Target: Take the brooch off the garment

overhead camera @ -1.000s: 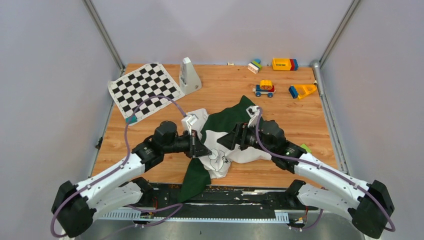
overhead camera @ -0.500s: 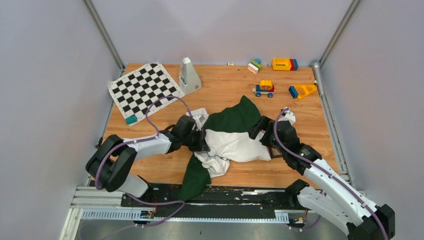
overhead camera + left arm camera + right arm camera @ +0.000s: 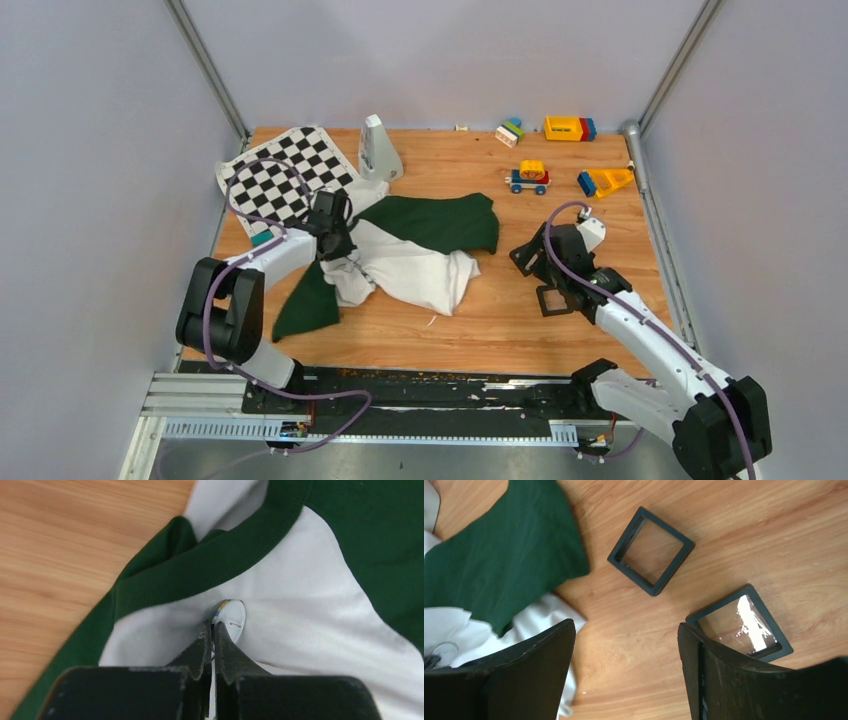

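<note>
Wood table (image 3: 450, 165), grey walls round it. Left gripper (image 3: 212, 626): jaws pressed together, pinching the lower edge of the brooch (image 3: 231, 617), a small round pale disc with a yellowish fleck on its rim. It lies on white cloth of the garment (image 3: 420, 272), just below a dark green ribbed band that curves across the wrist view. From above, this gripper sits on the garment's far-left part, close to the near corner of a chequered mat (image 3: 285, 180); brooch too small to make out from there. Garment is crumpled left of centre, one green sleeve (image 3: 440, 220) across its far side, the other (image 3: 305, 300) trailing toward the near-left. Right gripper (image 3: 624, 627): fingers spread wide, nothing between them, above bare wood, well apart from the brooch, just off the garment's right edge. Ahead of it are two black square trays, apart from each other: one (image 3: 631, 576) showing wood through its middle, the other (image 3: 719, 601) with a glare patch inside, next to the right finger. Toy car (image 3: 527, 177) and blocks lie along the far edge, and a white wedge-shaped object (image 3: 379, 150) stands beside the mat.
</note>
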`<state>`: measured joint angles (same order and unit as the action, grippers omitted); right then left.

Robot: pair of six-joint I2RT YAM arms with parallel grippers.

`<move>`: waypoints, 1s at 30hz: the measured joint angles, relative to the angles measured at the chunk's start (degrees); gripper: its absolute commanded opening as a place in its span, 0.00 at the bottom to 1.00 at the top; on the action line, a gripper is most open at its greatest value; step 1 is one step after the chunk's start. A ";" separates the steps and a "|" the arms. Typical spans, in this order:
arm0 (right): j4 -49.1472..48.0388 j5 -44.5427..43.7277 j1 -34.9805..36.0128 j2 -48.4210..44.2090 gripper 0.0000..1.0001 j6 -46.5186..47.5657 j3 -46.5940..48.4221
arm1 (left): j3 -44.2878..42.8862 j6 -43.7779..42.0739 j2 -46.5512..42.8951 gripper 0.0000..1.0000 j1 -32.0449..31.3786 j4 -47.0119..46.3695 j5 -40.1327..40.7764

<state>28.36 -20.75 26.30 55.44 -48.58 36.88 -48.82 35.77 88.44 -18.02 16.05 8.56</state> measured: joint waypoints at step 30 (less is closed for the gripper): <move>-2.21 8.33 -3.10 33.66 0.41 28.17 17.16 | 12.74 -23.12 -24.57 0.00 -14.95 -9.42 -17.53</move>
<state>26.15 -12.43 23.20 89.10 -20.40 54.04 -36.07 12.64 63.88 -32.97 6.63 -8.97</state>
